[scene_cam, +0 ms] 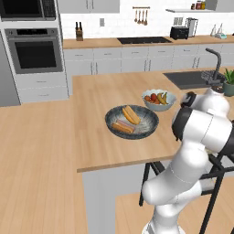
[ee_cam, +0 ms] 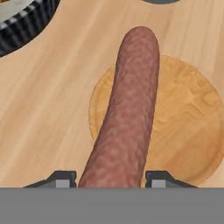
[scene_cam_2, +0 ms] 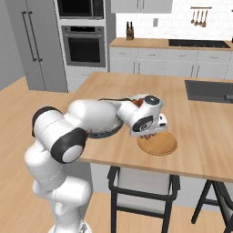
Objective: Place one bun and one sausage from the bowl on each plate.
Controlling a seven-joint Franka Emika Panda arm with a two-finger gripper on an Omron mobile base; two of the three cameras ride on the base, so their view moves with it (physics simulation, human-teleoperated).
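Note:
My gripper [ee_cam: 111, 179] is shut on a pinkish-brown sausage [ee_cam: 131, 109], which sticks out lengthwise from between the fingertips [ee_cam: 61, 179]. It hangs over the near left part of the tan wooden plate [ee_cam: 188, 122]. From the right base, the gripper [scene_cam_2: 148, 135] hovers just above that plate [scene_cam_2: 161, 144] near the counter's front edge. The dark grey bowl [scene_cam: 145, 128] sits mid-counter and holds two golden buns [scene_cam: 130, 114] [scene_cam: 122, 127]. My arm covers most of the bowl [scene_cam_2: 107, 133] in the right base view. The bowl's ribbed rim [ee_cam: 22, 24] shows beside the hand.
A pale fruit bowl [scene_cam: 158, 99] with bananas stands just behind the dark bowl. A sink [scene_cam: 192, 78] and a potted plant [scene_cam: 228, 82] are at the counter's far right. A dark chair [scene_cam_2: 141, 186] stands under the counter's front edge.

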